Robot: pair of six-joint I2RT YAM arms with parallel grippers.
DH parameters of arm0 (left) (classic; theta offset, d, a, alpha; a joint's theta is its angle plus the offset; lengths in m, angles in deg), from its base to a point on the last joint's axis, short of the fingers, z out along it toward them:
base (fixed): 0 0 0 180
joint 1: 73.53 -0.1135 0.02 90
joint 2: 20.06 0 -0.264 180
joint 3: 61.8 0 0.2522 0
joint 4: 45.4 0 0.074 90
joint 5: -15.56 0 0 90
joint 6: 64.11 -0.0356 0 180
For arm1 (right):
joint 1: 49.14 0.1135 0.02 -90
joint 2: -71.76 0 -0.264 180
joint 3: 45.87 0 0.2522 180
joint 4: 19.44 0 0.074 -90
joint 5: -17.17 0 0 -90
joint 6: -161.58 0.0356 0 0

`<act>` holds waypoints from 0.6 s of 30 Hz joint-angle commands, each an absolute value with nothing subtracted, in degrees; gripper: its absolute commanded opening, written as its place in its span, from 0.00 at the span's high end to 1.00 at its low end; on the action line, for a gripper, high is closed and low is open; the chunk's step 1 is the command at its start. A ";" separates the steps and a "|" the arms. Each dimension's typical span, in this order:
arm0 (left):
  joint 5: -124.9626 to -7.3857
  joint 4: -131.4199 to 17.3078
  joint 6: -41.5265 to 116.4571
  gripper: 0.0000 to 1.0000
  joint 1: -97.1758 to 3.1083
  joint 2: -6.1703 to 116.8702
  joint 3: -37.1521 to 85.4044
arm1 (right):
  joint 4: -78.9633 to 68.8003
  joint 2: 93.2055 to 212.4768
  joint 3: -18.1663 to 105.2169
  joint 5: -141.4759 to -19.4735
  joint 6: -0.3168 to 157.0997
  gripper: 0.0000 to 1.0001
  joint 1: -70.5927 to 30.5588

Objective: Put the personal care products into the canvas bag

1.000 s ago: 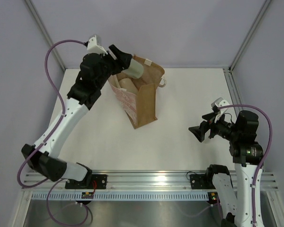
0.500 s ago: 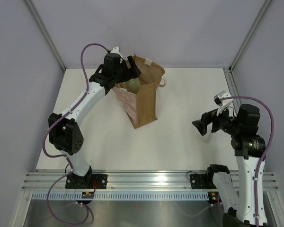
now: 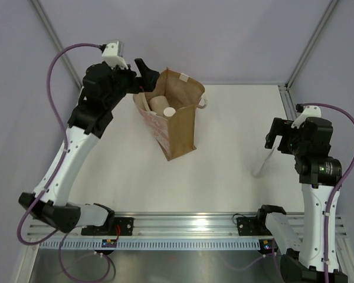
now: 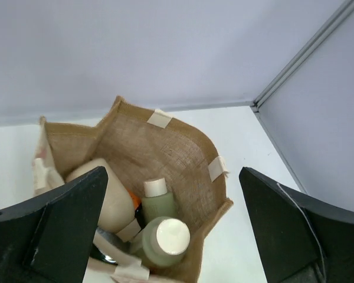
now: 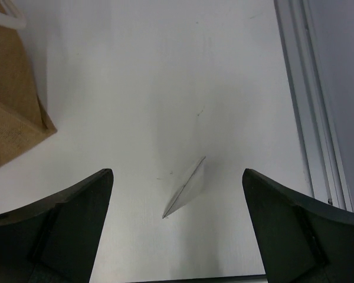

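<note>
While left tool (image 4: 171, 174) and right tool (image 5: 177, 172) gape empty, the canvas bag (image 4: 171, 147) holds bottles (image 4: 159, 206).

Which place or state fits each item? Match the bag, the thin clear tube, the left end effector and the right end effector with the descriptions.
Column 1:
1. bag
2. thin clear tube
3. left end effector
4. right end effector

Column 2:
A. open, over the thin clear tube
B. upright, with bottles inside
C. open, above the bag's mouth
D. standing on the table

Pairs: 1-B, 2-D, 3-C, 4-A
</note>
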State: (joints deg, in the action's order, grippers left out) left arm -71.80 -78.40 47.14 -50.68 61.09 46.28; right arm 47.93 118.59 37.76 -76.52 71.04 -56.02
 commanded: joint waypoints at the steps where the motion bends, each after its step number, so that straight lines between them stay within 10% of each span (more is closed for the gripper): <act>1: -71.36 -76.74 40.13 0.01 -50.86 50.63 39.96 | 53.02 119.66 40.05 -70.36 77.02 0.00 -56.26; 18: -72.15 -85.78 43.37 0.01 -50.86 0.88 -5.76 | 55.58 135.65 36.36 -79.51 82.74 0.29 -56.79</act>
State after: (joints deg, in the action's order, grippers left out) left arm -72.02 -84.13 42.22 -50.73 4.72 -3.73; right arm 54.29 135.59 35.70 -76.87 81.27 -56.35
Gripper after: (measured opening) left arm 0.987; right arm 0.722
